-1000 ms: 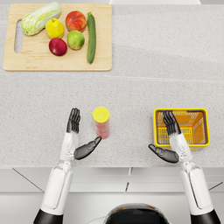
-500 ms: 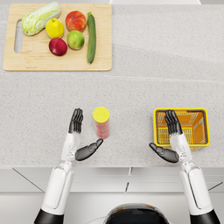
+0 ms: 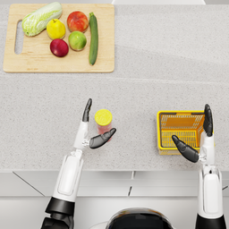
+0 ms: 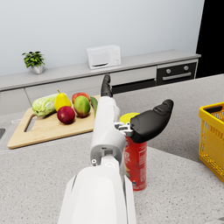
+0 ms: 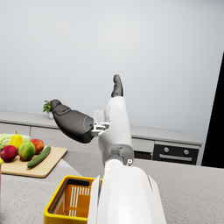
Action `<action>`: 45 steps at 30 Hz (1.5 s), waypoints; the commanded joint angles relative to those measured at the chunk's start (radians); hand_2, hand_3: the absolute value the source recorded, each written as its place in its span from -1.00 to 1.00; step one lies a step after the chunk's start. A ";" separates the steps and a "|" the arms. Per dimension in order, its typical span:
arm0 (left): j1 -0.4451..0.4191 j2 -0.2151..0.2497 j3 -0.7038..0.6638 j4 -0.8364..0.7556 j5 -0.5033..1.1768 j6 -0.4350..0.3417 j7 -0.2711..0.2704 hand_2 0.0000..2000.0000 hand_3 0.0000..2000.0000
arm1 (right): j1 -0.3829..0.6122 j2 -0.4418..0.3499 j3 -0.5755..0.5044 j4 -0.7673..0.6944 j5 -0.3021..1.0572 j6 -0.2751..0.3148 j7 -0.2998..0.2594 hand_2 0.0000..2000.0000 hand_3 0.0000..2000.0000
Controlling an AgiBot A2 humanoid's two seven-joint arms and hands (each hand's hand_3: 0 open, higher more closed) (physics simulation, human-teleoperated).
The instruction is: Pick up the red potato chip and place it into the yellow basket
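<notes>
The right robot hand (image 3: 200, 141) had drifted right over the yellow basket (image 3: 180, 130), while the left robot hand (image 3: 91, 132), spread open beside the upright red potato chip (image 3: 103, 124) at frame centre, might topple it.

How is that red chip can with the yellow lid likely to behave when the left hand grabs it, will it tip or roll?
The red chip can stands upright, tall and narrow on the counter, so a sideways nudge from the left hand could probably tip it. Being cylindrical, it would likely roll once down. Its glossy wall looks fairly stiff but perhaps slippery.
</notes>
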State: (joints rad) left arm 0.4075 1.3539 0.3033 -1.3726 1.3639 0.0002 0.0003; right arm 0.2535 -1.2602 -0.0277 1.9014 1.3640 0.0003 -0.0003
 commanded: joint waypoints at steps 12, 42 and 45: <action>0.127 0.087 0.042 0.449 0.015 0.000 0.000 -1.00 -1.00 | -0.008 -0.020 0.028 0.021 0.015 0.000 0.000 -1.00 -1.00; 0.164 0.206 0.122 -0.367 0.015 -0.130 -0.007 1.00 1.00 | 0.176 -0.197 0.386 -0.223 0.015 0.001 0.000 -1.00 -1.00; 0.157 0.210 0.165 -0.358 0.015 -0.130 -0.007 1.00 1.00 | 0.187 -0.211 0.411 -0.240 0.015 0.019 0.001 -1.00 -1.00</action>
State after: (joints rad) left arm 0.5501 1.5528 0.4314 -1.7220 1.3807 -0.1295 -0.0050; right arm 0.4115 -1.4542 0.3624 1.6761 1.3796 0.0211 0.0000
